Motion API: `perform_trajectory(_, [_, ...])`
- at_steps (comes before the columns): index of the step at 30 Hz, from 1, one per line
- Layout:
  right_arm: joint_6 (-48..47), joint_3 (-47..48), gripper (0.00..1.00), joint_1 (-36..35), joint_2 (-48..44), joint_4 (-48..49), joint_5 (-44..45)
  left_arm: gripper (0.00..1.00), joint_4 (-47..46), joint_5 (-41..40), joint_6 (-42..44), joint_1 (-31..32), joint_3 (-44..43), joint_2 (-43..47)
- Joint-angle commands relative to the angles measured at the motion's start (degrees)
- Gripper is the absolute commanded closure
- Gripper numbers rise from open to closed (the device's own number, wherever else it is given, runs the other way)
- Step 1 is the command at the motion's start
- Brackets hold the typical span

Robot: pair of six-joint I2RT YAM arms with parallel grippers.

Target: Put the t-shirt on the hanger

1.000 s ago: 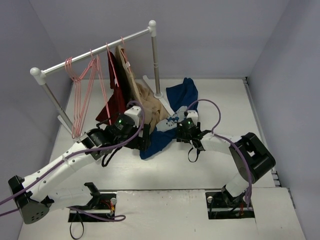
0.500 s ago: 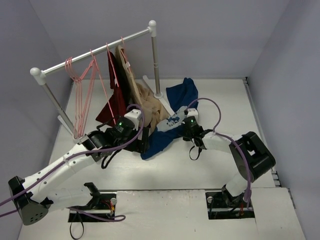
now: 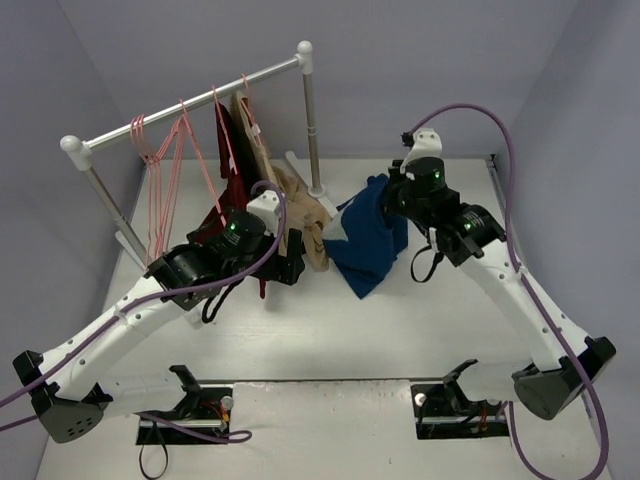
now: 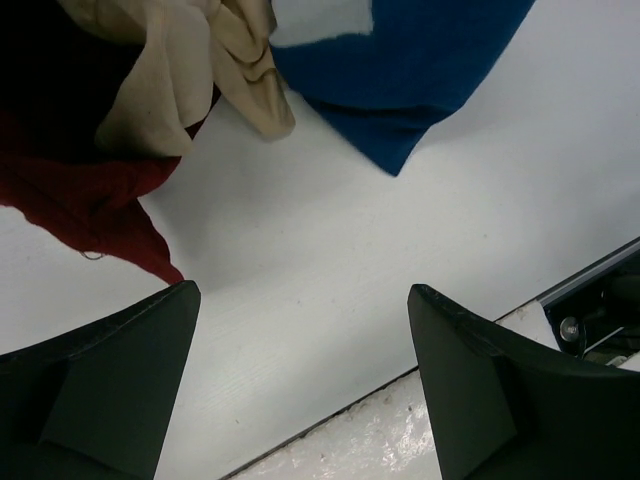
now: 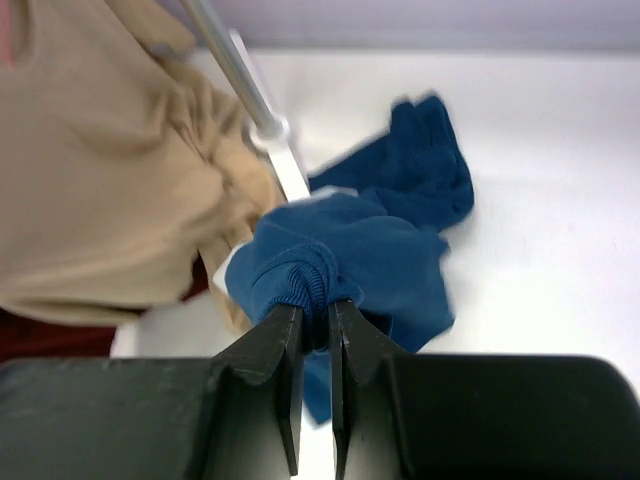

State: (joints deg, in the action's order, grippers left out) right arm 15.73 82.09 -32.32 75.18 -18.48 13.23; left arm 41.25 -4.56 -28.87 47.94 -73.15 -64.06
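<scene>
The navy-blue t-shirt (image 3: 366, 243) hangs in a bunch above the table, lifted by its ribbed collar (image 5: 312, 283). My right gripper (image 3: 393, 203) (image 5: 315, 306) is shut on that collar. Part of the t-shirt (image 5: 432, 168) still trails toward the table behind. My left gripper (image 3: 289, 266) (image 4: 300, 335) is open and holds nothing. It hovers low over the table, just left of the t-shirt's lower corner (image 4: 400, 85). Empty pink wire hangers (image 3: 158, 205) hang at the left end of the rail (image 3: 190, 103).
A dark red garment (image 3: 235, 195) (image 4: 75, 185) and a tan garment (image 3: 290, 200) (image 5: 100, 180) hang on the rail between the hangers and the t-shirt. The rail's right post (image 3: 311, 125) (image 5: 228, 68) stands close behind the t-shirt. The table's front edge (image 4: 330, 415) lies under my left gripper.
</scene>
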Motion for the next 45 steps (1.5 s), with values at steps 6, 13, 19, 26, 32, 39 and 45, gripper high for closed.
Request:
perform_trajectory(6, [5.97, -12.62, 1.00, -0.25, 4.76, -9.82, 1.32, 0.20, -2.27, 2.48, -2.33, 1.10, -2.91, -7.31])
perform_trajectory(13, [5.23, -11.54, 1.00, 0.75, 8.31, -9.82, 2.10, 0.20, -12.33, -1.09, -7.36, 8.98, -1.97, -15.60])
perform_trajectory(19, [4.26, -11.12, 1.00, 6.03, 10.59, -9.73, -4.08, 0.20, -31.24, -7.10, -11.62, 12.68, 6.51, -21.48])
perform_trajectory(26, [3.77, -9.62, 1.00, 12.03, 13.67, -9.60, -10.64, 0.20, -45.69, -9.37, -11.49, 14.42, 8.49, -31.94])
perform_trajectory(32, [2.72, -8.04, 1.00, 14.74, 15.27, -9.56, -12.42, 0.20, -46.64, -10.40, -8.65, 15.86, 2.93, -38.51])
perform_trajectory(39, [2.38, -7.74, 1.00, 16.15, 15.27, -9.56, -14.19, 0.37, -46.27, -17.08, -8.76, 16.05, -0.37, -44.45])
perform_trajectory(45, [0.66, -8.80, 1.00, 16.59, 12.44, -9.65, -11.37, 1.00, -41.63, -18.71, -2.35, 13.60, -3.22, -42.60])
